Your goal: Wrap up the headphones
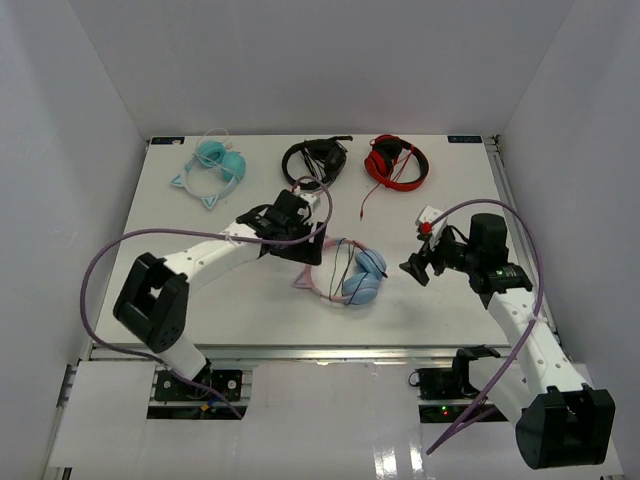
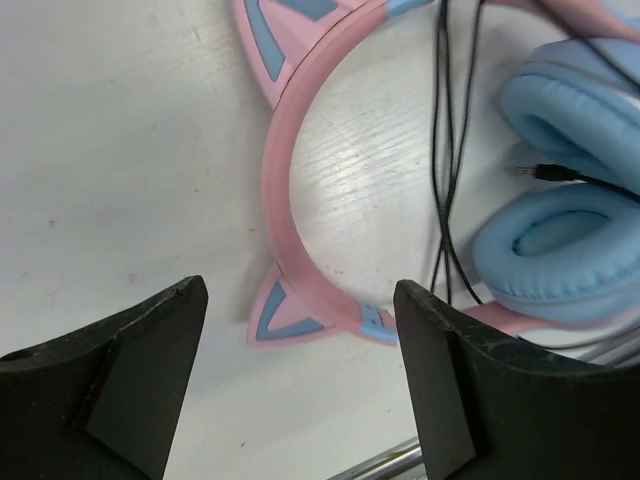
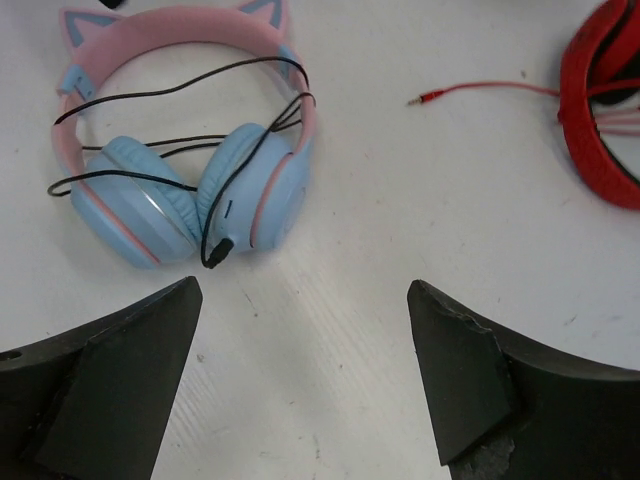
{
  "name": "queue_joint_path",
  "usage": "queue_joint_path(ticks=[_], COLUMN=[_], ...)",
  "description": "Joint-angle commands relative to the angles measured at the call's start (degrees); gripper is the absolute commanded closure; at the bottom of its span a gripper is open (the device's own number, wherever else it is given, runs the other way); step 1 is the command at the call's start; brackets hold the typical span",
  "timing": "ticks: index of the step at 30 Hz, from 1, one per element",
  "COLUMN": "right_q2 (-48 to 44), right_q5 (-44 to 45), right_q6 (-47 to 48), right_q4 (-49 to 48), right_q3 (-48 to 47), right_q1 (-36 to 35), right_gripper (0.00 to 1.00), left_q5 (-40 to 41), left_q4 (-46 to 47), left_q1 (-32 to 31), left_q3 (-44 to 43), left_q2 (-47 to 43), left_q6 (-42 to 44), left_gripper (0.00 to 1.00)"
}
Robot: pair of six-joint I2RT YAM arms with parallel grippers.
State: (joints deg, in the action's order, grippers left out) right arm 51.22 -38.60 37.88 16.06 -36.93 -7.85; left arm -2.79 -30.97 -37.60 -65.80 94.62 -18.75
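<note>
On table (image 1: 180, 215), centre: pink/blue cat-ear headphones (image 1: 352, 276) lie flat betw. both arms. Prob. light; headband (image 2: 283, 170) looks stiff, best grab pt, while thin cable (image 3: 218, 248) is floppy, snag-prone. Left gripper (image 2: 297, 292) & right gripper (image 3: 305, 290) gape wide, holding 0.

I see bare table (image 3: 400, 200) between my right gripper (image 3: 302, 290) and the headphones (image 3: 180, 170), so there is room to come in there. The thin black cable (image 3: 217, 250) loops over the pink band (image 3: 180, 30) and the cups (image 3: 140, 205) and could catch a finger. Farther back lie the red headphones (image 3: 600, 110) and their red plug (image 3: 425, 98). My left gripper (image 2: 298, 290) hangs over the pink band.
</note>
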Motion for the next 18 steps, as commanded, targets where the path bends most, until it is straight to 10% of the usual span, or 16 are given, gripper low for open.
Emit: queue_joint_path(ticks=[1, 11, 18], right_q2=[1.7, 1.1, 1.4], right_q5=[5.8, 30.9, 28.2], right_q6=[-17.1, -33.8, -33.2], right_q4=[-2.8, -10.4, -11.1], right_q3=[-3.4, -1.5, -0.3], right_q1=[3.8, 5.5, 5.6], right_gripper=[0.10, 0.10, 0.10], left_q5=[0.8, -4.2, -3.2], left_q4=[2.7, 18.9, 19.0], left_q1=[0.1, 0.3, 0.3], left_q3=[2.9, 30.6, 31.7], left_q2=[-13.5, -50.8, -52.5], left_q6=[2.7, 8.6, 9.4], left_gripper=[0.12, 0.02, 0.02])
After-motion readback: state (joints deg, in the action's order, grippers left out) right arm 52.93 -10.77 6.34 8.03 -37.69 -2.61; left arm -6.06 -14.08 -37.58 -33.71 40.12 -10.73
